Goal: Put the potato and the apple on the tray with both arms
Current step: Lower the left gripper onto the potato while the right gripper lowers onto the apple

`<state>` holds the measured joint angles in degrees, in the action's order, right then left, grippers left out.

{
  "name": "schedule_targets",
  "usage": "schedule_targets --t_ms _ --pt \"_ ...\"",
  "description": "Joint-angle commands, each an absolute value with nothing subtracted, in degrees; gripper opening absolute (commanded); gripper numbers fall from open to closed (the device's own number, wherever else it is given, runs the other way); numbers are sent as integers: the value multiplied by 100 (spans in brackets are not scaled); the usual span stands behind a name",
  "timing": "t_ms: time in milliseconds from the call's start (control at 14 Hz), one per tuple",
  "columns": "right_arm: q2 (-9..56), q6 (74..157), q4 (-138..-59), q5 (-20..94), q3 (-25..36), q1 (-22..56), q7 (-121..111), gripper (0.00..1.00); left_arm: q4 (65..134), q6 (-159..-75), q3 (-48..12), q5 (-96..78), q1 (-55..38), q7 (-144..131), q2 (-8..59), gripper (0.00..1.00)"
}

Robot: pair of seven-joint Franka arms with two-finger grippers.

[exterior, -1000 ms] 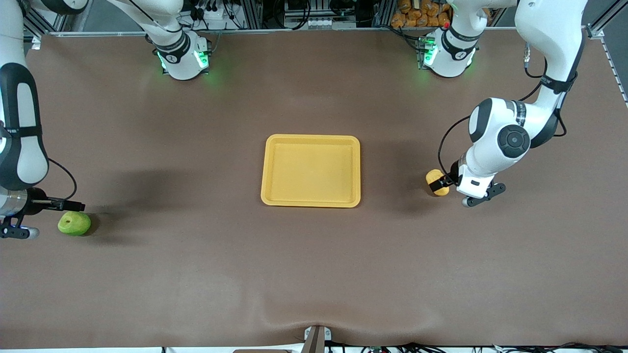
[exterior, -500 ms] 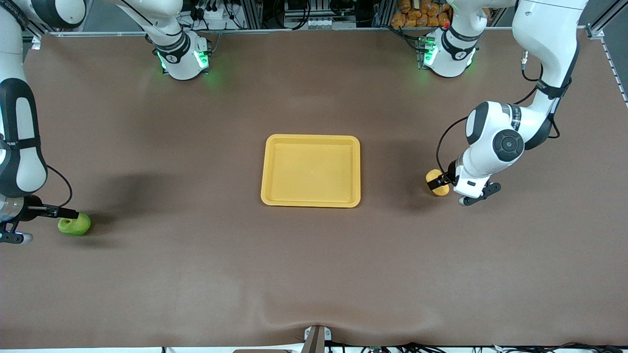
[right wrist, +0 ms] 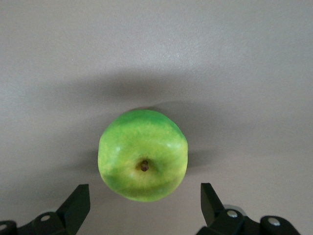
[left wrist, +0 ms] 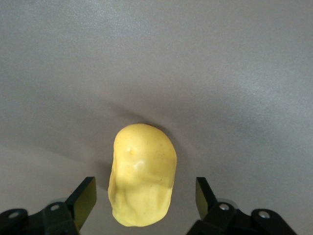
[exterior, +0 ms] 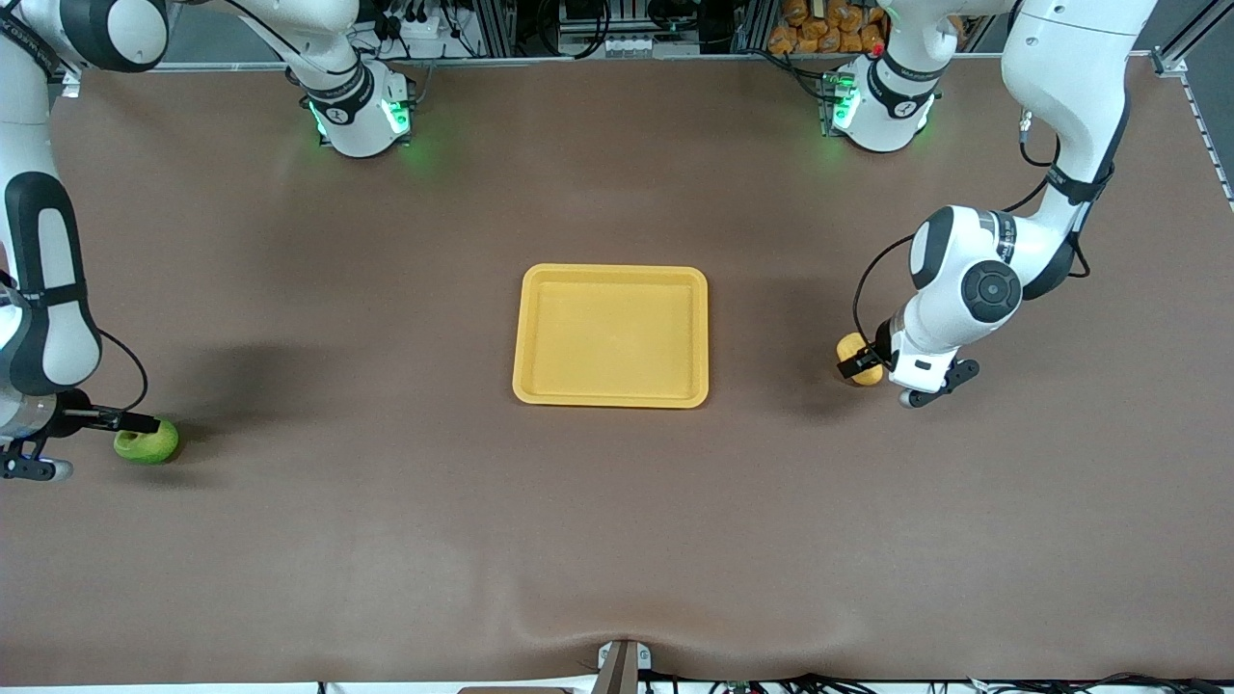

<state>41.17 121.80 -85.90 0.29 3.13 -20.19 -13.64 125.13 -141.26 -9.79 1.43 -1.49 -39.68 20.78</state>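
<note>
My left gripper (exterior: 861, 363) straddled the one potato (left wrist: 143, 174), fingers apart, gripping nothing, toward the left arm's end from the single tray (exterior: 611, 397). My right gripper (exterior: 145, 432) stood wide around the one apple (right wrist: 143, 162), at the right arm's end.

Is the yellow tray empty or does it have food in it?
Empty. The tray holds nothing; the potato and apple sit on the table.

Shallow rectangular yellow-orange plastic tray (exterior: 611, 280): raised rim, rounded corners, flat at the brown worktop's centre.

Oblong yellow-orange bumpy potato (exterior: 852, 348): lying on the worktop between the tray and the left arm's end edge.

Round bright green apple (exterior: 149, 445): stem dimple up, resting near the right arm's end edge.
</note>
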Motion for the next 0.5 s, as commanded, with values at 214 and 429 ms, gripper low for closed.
schedule_targets --t_ms 214,429 --pt "4350 12243 -8402 378 211 -2136 -1590 100 12603 -14221 -984 220 -132 -4078 2083 82" --pt "4403 12374 -8393 387 211 -2145 -1758 100 12604 -14221 -984 220 -132 -4078 2135 78"
